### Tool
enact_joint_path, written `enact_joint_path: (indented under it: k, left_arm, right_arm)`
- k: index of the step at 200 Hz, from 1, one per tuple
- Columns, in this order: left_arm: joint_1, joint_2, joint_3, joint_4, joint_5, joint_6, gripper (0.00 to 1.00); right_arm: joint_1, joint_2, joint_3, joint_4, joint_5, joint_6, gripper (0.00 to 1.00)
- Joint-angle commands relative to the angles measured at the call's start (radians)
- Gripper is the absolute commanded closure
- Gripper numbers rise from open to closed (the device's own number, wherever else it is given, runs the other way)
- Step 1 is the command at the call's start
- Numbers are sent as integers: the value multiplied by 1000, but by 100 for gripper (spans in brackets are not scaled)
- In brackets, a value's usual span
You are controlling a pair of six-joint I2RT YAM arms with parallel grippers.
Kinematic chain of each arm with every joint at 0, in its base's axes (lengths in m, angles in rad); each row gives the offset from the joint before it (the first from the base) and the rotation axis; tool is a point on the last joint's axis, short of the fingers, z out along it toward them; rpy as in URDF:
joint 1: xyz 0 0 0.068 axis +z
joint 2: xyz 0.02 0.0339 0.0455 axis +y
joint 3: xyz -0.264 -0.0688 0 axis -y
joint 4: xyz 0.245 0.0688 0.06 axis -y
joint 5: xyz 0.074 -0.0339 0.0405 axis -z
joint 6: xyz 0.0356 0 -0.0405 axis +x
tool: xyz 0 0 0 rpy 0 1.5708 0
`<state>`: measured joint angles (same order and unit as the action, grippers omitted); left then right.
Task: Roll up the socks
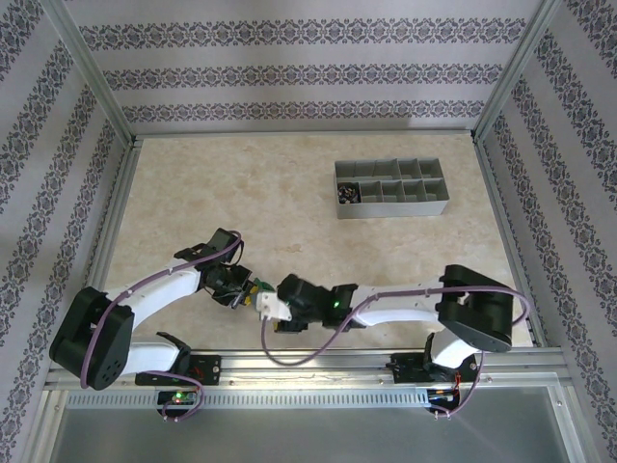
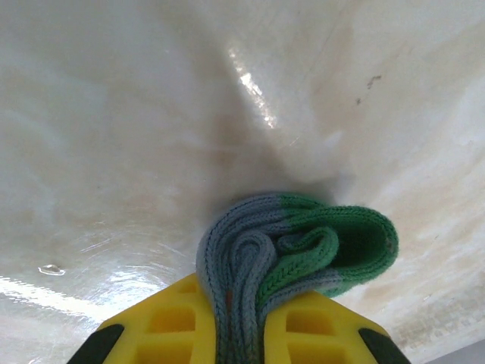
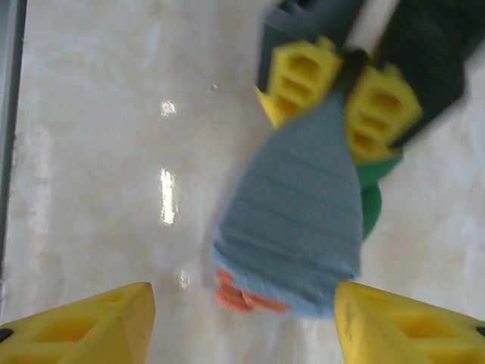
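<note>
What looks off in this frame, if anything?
The grey-blue sock is no tidy roll: the left gripper pinches it bunched near the green toe, while its body fans out loose to the orange cuff. The right gripper stands open. Nothing else stands out.

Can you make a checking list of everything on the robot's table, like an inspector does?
Surface: pale marble-look table, shiny.
Job's things: grey-blue sock with green toe and orange cuff, bunched into folds.
Clutter: grey tray at the far right; something small and dark in a left compartment, too small to tell.
Grippers: left gripper shut on the sock; right gripper open, its fingers either side of the cuff end, not touching.
Cables: purple cables run along both arms.
Surroundings: patterned walls and a metal frame.
</note>
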<state>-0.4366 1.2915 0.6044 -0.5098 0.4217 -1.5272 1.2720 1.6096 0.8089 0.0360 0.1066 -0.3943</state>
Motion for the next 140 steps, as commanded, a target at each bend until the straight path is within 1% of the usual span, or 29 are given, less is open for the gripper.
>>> enact_joint_path:
  k: [1, 30, 43, 53, 57, 60, 73, 81, 92, 106, 118, 125, 133, 140]
  left_arm:
    - [11, 30, -6, -97, -25, -11, 100]
    - [13, 59, 7, -88, -20, 5, 100]
    - [16, 67, 13, -84, -17, 12, 100]
    - [19, 71, 17, -84, -18, 15, 100]
    - [20, 73, 18, -83, -17, 16, 100]
    - [21, 72, 20, -83, -17, 18, 100]
    - [26, 70, 25, -79, -15, 24, 100]
    - [33, 65, 31, -75, -12, 34, 100]
    - [46, 52, 36, -66, -8, 49, 88]
    - [67, 21, 27, -27, 4, 56, 65]
    - [89, -15, 11, 20, 17, 45, 48]
    - [102, -34, -1, 53, 20, 37, 41]
    - [115, -53, -17, 99, 23, 30, 35]
    - [125, -64, -30, 141, 30, 22, 33]
  right_arm:
    - [50, 82, 66, 48, 277, -153, 38]
    - [69, 179, 114, 81, 366, -229, 38]
    - [61, 220, 131, 78, 375, -249, 39]
    - [47, 252, 143, 72, 381, -246, 42]
    - [42, 264, 151, 61, 375, -241, 45]
    - [37, 272, 157, 50, 371, -236, 48]
    - [14, 296, 180, -2, 333, -187, 71]
    - [-4, 296, 185, -34, 284, -151, 80]
    - [-30, 298, 193, -88, 203, -101, 91]
    - [-61, 304, 210, -170, 81, -50, 100]
    - [-84, 312, 211, -213, -2, -19, 100]
    - [-98, 315, 211, -228, -44, -1, 100]
    - [-115, 322, 214, -248, -89, 23, 100]
    - [-135, 329, 218, -268, -133, 43, 100]
